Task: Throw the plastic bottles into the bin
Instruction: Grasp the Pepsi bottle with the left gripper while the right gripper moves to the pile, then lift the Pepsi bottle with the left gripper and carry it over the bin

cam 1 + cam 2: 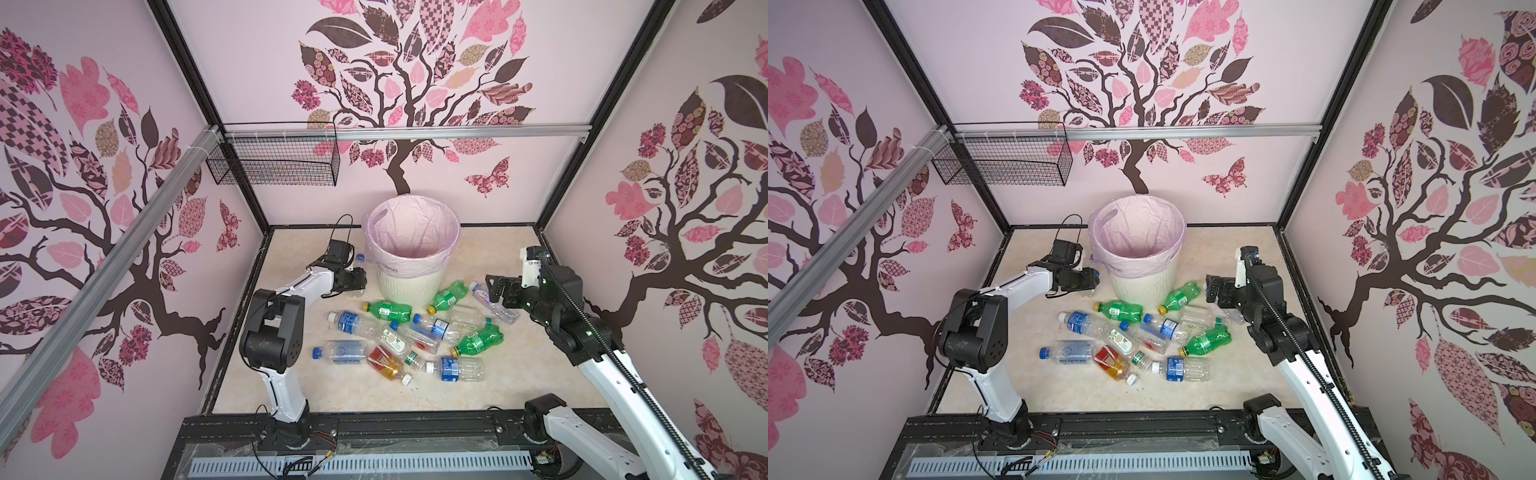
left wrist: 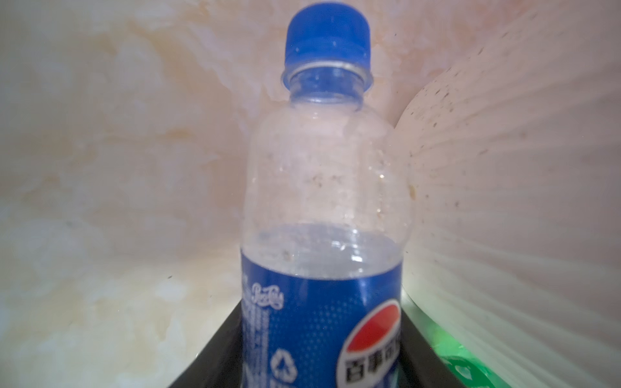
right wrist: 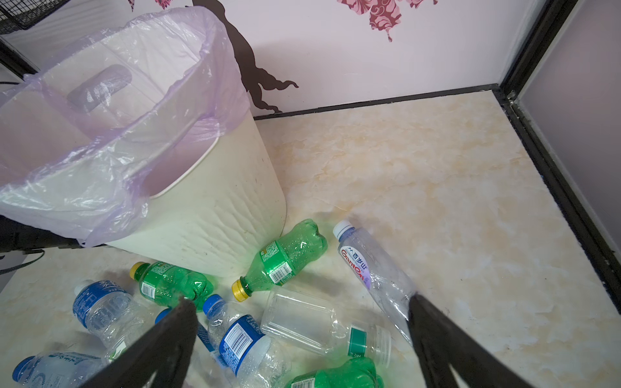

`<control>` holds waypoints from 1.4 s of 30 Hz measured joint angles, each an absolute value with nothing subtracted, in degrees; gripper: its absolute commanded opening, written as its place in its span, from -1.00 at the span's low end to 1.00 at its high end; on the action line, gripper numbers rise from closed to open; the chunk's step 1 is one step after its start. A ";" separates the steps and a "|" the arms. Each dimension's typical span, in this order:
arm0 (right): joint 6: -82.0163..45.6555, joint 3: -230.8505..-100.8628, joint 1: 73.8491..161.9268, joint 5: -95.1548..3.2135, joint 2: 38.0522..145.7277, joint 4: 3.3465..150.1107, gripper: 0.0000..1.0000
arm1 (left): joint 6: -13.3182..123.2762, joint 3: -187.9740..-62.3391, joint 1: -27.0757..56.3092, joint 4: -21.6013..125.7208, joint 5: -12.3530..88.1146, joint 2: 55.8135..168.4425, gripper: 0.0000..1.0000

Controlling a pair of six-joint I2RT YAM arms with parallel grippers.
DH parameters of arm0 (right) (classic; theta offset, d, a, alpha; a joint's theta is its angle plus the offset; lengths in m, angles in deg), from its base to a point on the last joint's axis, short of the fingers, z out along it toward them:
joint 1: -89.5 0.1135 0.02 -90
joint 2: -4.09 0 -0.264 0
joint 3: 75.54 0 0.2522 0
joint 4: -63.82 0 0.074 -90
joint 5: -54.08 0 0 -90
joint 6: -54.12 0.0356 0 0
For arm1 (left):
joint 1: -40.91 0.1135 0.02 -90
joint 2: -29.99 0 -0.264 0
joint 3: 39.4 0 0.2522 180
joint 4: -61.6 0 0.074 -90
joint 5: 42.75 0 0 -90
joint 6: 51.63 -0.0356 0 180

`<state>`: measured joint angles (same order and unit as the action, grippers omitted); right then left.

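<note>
My left gripper (image 2: 321, 336) is shut on a clear plastic bottle (image 2: 322, 188) with a blue cap and a blue label, its black fingers (image 2: 218, 356) pressed against both sides of the label. In both top views this gripper (image 1: 355, 279) (image 1: 1090, 279) is low beside the left side of the bin (image 1: 409, 286) (image 1: 1142, 286), a cream ribbed basket lined with a pale pink bag. Several other plastic bottles (image 1: 409, 332) (image 1: 1142, 332) lie on the floor in front of the bin. My right gripper (image 3: 302, 304) (image 1: 494, 291) hangs open above the right end of the pile, holding nothing.
A black wire mesh basket (image 1: 274, 160) hangs from the rail at the back left. Papered walls and a black frame close in the marbled floor (image 1: 498, 382). The bin's ribbed wall (image 2: 504, 168) is right next to the held bottle.
</note>
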<state>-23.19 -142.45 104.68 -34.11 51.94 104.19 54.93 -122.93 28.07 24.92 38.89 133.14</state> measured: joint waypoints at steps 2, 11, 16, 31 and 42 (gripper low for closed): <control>-23.19 -142.32 104.66 -34.38 51.70 104.10 0.99 | 55.39 -121.45 28.70 25.25 39.20 130.14 -0.03; -23.19 -141.86 104.68 -35.54 51.53 103.25 0.99 | 56.77 -116.84 32.96 25.51 38.32 116.40 -0.03; -23.19 -141.62 104.68 -35.95 51.60 103.05 0.99 | 56.66 -112.79 35.61 25.43 35.39 103.83 0.02; -23.02 -138.69 104.68 -41.20 51.57 102.03 0.99 | 58.73 -106.74 35.72 27.17 20.79 76.53 0.06; -22.97 -137.99 104.66 -41.87 50.15 102.05 0.99 | 60.85 -108.84 34.38 30.34 10.78 80.27 0.09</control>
